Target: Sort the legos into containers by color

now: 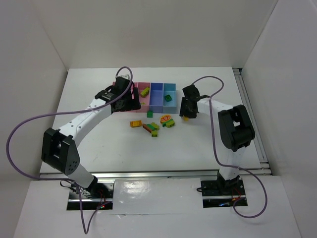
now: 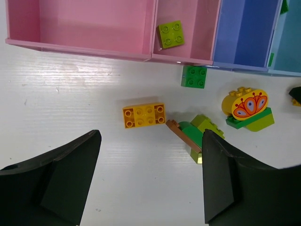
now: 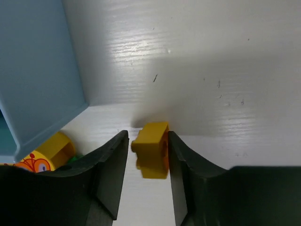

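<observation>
Right wrist view puts the right gripper (image 3: 146, 141) with its jaws pinching a small orange-yellow brick (image 3: 151, 150), just beside the light blue bin (image 3: 37, 70). I cannot tell whether it rides clear of the desk (image 3: 211, 70).

I would raise it well above that wall before swinging left. I would let go over the blue-purple bin (image 1: 157, 96), which looks bare. A green brick (image 1: 168, 98) sits in the light blue one and a yellow-green brick (image 2: 171, 34) in the narrow pink bin (image 2: 202, 28). The hold is on a small face, so I'd go slowly.

My left gripper (image 2: 151, 136) hovers with jaws spread wide over a longer orange-yellow brick (image 2: 144, 115), and its arm crowds the pink end. A loose green brick (image 2: 194, 76) lies just in front of the bins, with a butterfly piece (image 2: 244, 104) near it.
</observation>
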Robot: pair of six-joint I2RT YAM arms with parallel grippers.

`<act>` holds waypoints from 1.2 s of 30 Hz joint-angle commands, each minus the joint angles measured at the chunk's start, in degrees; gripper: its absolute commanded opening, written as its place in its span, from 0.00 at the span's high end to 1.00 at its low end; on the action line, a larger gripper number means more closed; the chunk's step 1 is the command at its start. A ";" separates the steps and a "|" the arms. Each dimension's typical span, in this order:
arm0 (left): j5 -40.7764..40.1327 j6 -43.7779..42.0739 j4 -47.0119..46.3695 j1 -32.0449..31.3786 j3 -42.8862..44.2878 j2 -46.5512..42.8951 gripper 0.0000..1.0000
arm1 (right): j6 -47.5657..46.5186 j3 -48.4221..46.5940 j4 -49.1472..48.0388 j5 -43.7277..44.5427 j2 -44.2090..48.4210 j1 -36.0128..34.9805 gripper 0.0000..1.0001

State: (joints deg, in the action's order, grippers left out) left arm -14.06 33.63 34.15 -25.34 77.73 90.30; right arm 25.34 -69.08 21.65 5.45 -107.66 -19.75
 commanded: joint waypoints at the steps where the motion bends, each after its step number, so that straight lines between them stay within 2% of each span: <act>1: 0.45 2.67 -0.84 -0.23 -2.57 -2.50 0.13 | 1.90 -2.02 -3.37 3.68 -0.71 -0.38 0.55; 2: -1.12 2.67 -0.84 -0.23 -2.59 -2.50 0.13 | 1.90 -2.55 -2.24 3.69 -0.71 -0.99 0.64; 3: -1.92 2.67 -0.14 -0.23 -3.20 -2.50 0.13 | 1.90 -2.55 -1.70 5.25 0.24 -0.99 0.78; 7: -5.53 1.98 1.62 0.29 -3.20 -3.11 0.13 | 1.38 -3.69 -0.12 7.82 6.29 -2.14 0.99; 11: -11.15 3.89 6.53 0.91 -3.12 -0.49 0.11 | 2.07 -5.80 -0.12 9.39 9.92 -6.79 1.00; 14: -11.69 6.01 7.25 0.91 -5.91 0.14 0.10 | 2.08 -9.66 0.41 11.24 10.63 -10.57 1.00; 19: -7.83 7.07 5.49 3.10 -9.70 -1.18 0.09 | -0.12 -21.34 0.41 9.93 3.35 -12.24 0.97; 20: -7.04 7.07 5.49 3.72 -10.40 -1.18 0.07 | -1.08 -23.27 0.41 9.32 -0.41 -12.24 0.97; 22: -0.29 5.67 4.87 7.21 -10.41 0.04 0.06 | -1.87 -30.04 1.90 8.79 -6.21 -12.24 0.96; 24: 2.71 5.66 4.87 8.81 -10.41 0.66 0.06 | -2.40 -34.00 2.43 8.08 -9.57 -12.24 0.96; 31: 4.66 1.89 4.87 8.82 -11.55 0.66 0.03 | -3.45 -44.11 1.73 5.01 -17.93 -12.24 0.89; 33: 5.28 1.88 4.87 8.82 -11.55 0.66 0.04 | -3.46 -45.52 2.52 3.96 -20.22 -12.24 0.80; 34: 6.23 1.88 4.87 8.82 -11.55 0.66 0.04 | -4.07 -47.36 3.13 3.95 -20.83 -12.24 0.57; 35: 6.24 1.36 4.87 8.82 -11.55 0.66 0.04 | -4.07 -48.33 4.61 3.95 -21.36 -12.24 0.48; 36: 6.24 0.83 4.87 8.82 -11.55 0.66 0.04 | -4.07 -49.13 4.63 3.95 -21.37 -12.24 0.44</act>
State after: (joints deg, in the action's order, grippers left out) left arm -9.67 36.38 39.18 -16.45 66.22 90.70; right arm 22.50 -112.84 24.82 10.09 -129.64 -32.16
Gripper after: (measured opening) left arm 0.963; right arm 0.534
